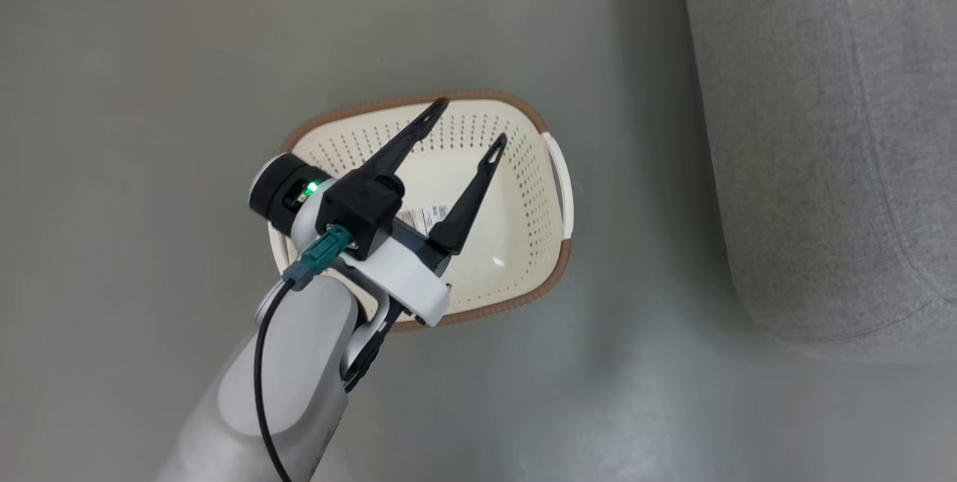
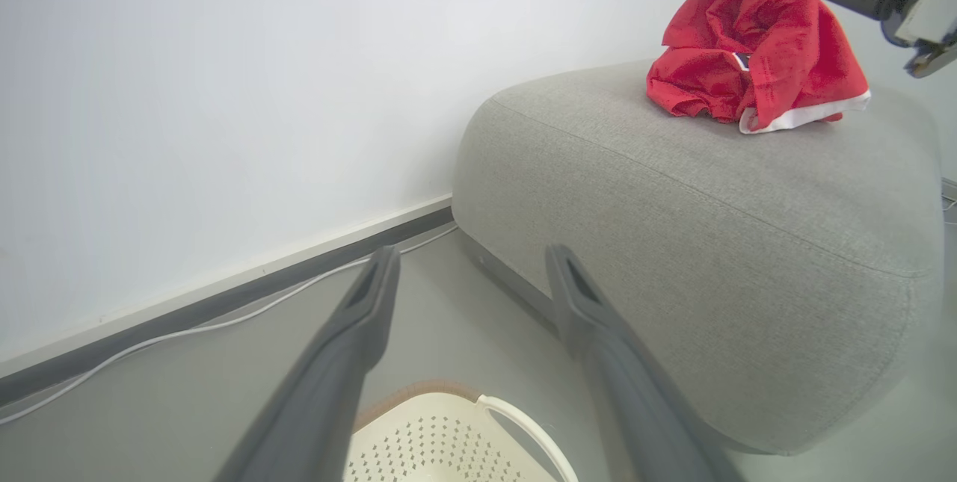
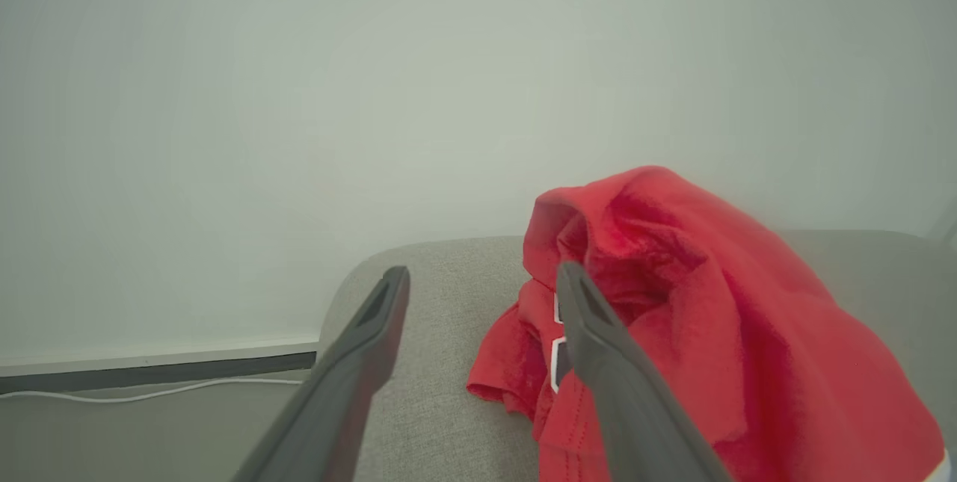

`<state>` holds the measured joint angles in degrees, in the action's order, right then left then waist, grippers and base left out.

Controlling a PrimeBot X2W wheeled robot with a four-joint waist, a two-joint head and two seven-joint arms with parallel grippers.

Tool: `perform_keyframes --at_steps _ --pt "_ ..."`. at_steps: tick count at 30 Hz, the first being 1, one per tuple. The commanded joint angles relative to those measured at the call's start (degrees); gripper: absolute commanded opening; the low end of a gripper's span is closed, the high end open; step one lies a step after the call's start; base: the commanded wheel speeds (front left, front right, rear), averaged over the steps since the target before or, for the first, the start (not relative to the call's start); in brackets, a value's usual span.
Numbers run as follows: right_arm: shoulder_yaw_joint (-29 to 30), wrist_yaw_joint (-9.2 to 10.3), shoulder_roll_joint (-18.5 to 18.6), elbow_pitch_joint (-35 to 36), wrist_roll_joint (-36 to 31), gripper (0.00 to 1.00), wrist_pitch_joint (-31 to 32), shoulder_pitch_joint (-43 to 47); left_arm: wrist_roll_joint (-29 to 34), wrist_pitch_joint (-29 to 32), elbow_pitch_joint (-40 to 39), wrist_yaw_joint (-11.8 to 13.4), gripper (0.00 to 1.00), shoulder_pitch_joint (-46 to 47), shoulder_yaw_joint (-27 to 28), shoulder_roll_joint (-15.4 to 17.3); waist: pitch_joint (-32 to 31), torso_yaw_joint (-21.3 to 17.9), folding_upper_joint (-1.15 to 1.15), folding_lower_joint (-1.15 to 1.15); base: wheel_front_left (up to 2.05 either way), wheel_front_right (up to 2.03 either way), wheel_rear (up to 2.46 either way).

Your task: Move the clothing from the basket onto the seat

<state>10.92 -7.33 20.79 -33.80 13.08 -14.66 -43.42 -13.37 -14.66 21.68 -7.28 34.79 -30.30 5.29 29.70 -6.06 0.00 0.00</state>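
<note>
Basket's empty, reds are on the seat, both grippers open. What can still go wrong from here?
1. The right gripper hangs open at the clothing, one finger close to the fabric. Pulling back may snag it and drag the pile off the seat.
2. The left gripper is open over the empty basket. A careless retract might clip its rim.

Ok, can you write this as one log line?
basket empty | clothing on seat | left gripper open over basket | right gripper open
</note>
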Motion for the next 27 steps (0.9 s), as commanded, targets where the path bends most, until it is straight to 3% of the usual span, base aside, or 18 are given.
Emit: perform_keyframes --at_steps 1,14,21,27 --pt "-1.49 -0.16 0.57 3.09 0.05 1.0 -0.33 2.82 0.41 -0.34 -1.25 -0.21 1.0 -1.6 3.02 0.74 -3.93 0.92 0.0 0.0 0.0 0.0 0.0" --pt "-8.0 -0.16 -3.39 6.3 2.7 1.0 -0.33 9.52 1.26 -0.34 0.11 -0.16 1.0 -8.25 12.14 -0.36 -14.3 4.1 0.0 0.0 0.0 0.0 0.0" --pt "-13.51 -0.16 -5.02 6.5 4.3 1.0 -0.33 13.65 2.21 -0.34 0.55 0.95 1.0 -12.23 18.66 -0.91 -18.95 6.19 0.0 0.0 0.0 0.0 0.0" --pt "-14.35 -0.16 -6.28 8.86 5.07 1.0 -0.34 17.47 2.93 -0.34 0.65 1.74 1.0 -15.39 24.15 -1.1 -21.83 6.93 0.0 0.0 0.0 0.0 0.0"
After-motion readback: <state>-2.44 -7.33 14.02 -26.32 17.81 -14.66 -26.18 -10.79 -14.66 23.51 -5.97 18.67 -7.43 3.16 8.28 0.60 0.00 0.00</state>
